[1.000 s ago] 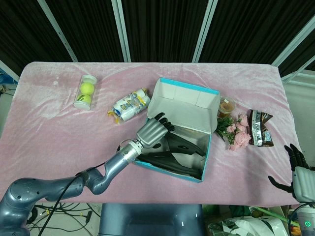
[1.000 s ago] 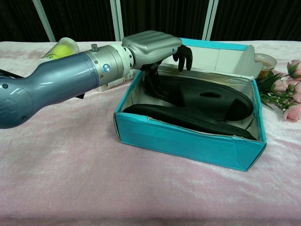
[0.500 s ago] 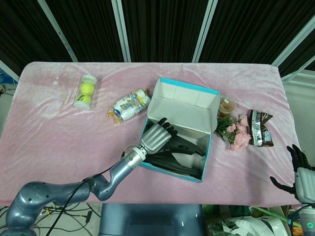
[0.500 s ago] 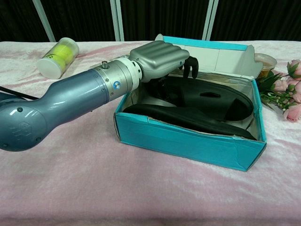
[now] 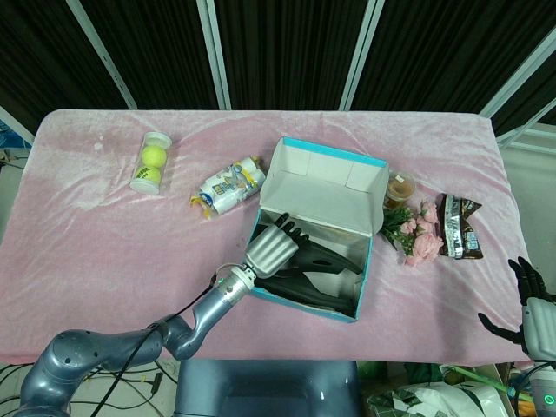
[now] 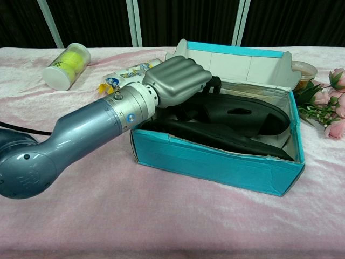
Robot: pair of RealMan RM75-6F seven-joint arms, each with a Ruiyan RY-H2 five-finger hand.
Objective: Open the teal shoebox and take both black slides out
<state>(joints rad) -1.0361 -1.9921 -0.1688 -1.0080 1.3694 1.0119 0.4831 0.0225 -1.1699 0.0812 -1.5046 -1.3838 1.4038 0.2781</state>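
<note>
Box: the teal shoebox (image 5: 365, 261) sat open near the middle of the pink-covered table (image 5: 104, 252); its lid (image 5: 323, 184) stood up behind it, so I judged the opening step done.
Slides: both black slides (image 6: 242, 116) lay inside the box, one behind the other; neither was out yet.
Left hand: my left hand (image 5: 271, 247) reached into the box's left end with its dark fingertips (image 5: 291, 229) curled down over the heel of the far slide; I could not tell from either view whether they had closed on it or only rested there.
Right hand: my right hand (image 5: 534, 306) waited at the table's far right edge, well apart from the box, fingers spread and holding nothing.
Step in hand: getting a firm hold on the far slide; I reckoned it wise to hook the fingers under the strap or the sole's edge, then lift straight up so the slide cleared the near wall without dragging the box along.
Risk: the light cardboard might have slid or tipped with the pull; steadying it with the right hand looked sensible.
Nearby: a tennis-ball tube (image 5: 150, 162), a wrapped packet (image 5: 228, 185) and pink flowers (image 5: 419, 234) lay around the box.
</note>
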